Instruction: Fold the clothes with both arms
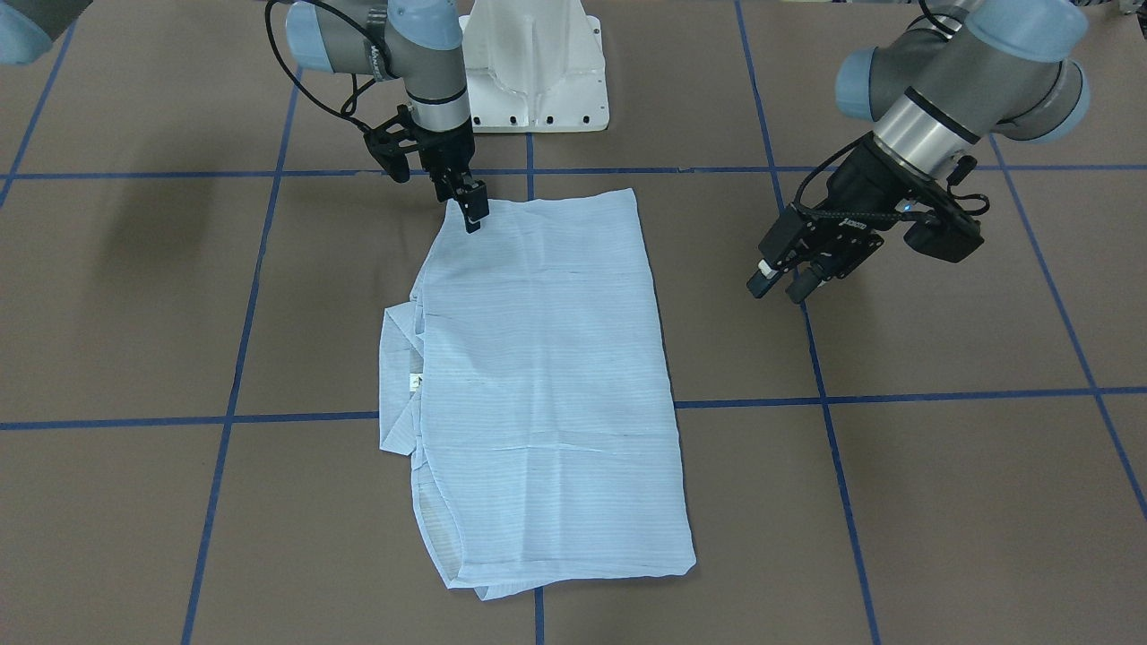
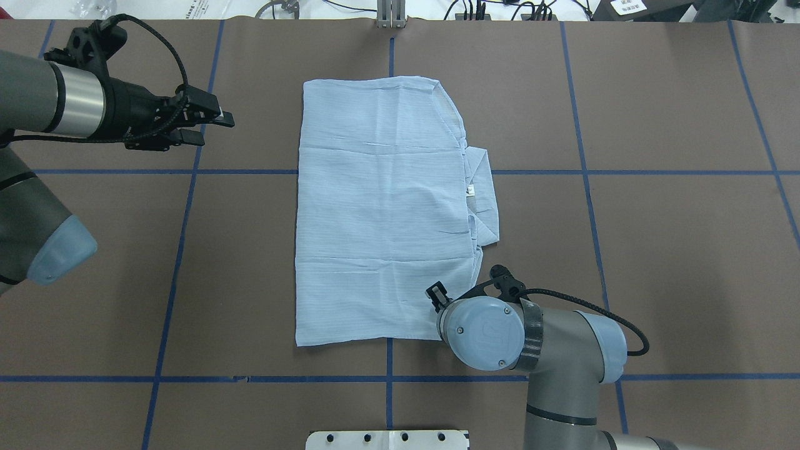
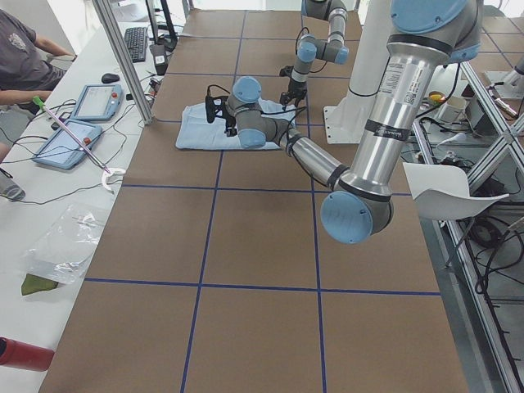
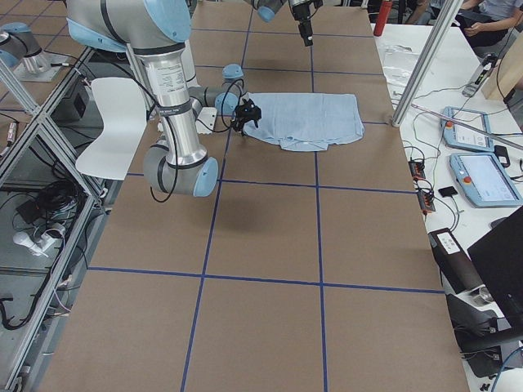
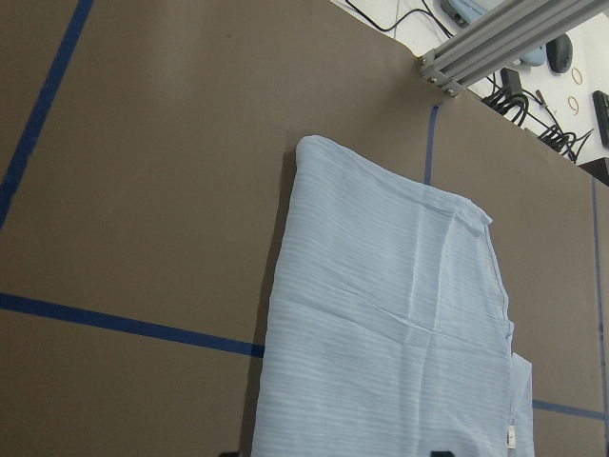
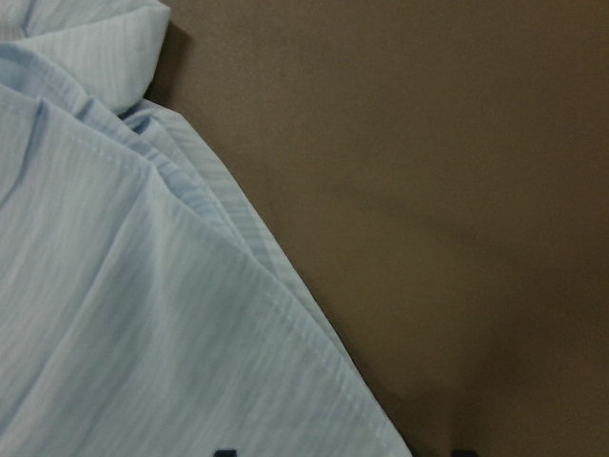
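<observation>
While its fingers stand apart astride the shirt's nearest corner, the right gripper (image 1: 472,215) is mostly hidden overhead by its own wrist. From it the folded shirt (image 1: 547,358) runs lengthwise away from the robot, collar (image 2: 484,206) pointing to this gripper's side. Well beyond the opposite edge, the left gripper (image 2: 214,128) hangs spread.

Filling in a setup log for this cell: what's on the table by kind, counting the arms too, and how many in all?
Shirt: 1
Robot arms: 2 (left arm, right arm)
White pedestal base: 1
Total: 4
</observation>
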Controlling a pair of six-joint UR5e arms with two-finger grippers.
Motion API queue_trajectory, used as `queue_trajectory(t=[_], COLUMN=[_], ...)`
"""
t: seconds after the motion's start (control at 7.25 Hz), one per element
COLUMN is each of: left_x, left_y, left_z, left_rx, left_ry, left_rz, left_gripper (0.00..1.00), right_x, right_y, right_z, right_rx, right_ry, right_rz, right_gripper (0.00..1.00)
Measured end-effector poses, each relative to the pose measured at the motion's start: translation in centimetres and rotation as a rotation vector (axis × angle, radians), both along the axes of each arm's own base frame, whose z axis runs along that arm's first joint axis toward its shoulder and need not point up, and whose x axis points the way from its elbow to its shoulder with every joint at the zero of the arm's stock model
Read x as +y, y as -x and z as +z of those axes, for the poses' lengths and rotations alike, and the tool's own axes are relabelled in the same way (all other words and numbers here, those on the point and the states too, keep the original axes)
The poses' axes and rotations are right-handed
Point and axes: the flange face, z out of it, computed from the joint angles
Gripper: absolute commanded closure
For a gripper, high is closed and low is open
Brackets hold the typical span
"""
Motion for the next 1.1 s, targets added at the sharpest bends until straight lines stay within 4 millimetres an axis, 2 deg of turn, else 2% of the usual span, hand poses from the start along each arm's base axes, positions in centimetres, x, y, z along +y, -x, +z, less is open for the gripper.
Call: queue_trajectory(t=[0.14,0.55,0.69,0.83,1.1], left_x=[0.01,0.03,0.05,0.07,0.18], left_y=[0.01,0.03,0.05,0.06,0.13], left_z=[0.01,0.00,-0.05,-0.08,-0.26], left_rx=[0.000,0.000,0.001,0.002,0.004], left_ry=[0.000,0.000,0.000,0.000,-0.001], left_rz=[0.000,0.000,0.000,0.000,0.001], left_gripper=[0.27,0.27,0.27,0.27,0.27], right_x=[-0.62,-1.13,-1.06,-0.95,-0.75], right_y=[-0.17,0.17,0.39,0.54,0.71], right_z=[-0.02,0.11,-0.09,-0.29,-0.50], right_rx=[0.000,0.005,0.003,0.002,-0.001], right_ry=[-0.001,-0.002,0.000,0.002,0.004], right_rz=[0.009,0.010,0.007,0.006,0.003], right_gripper=[0.32,0.32,0.56,1.00,1.00])
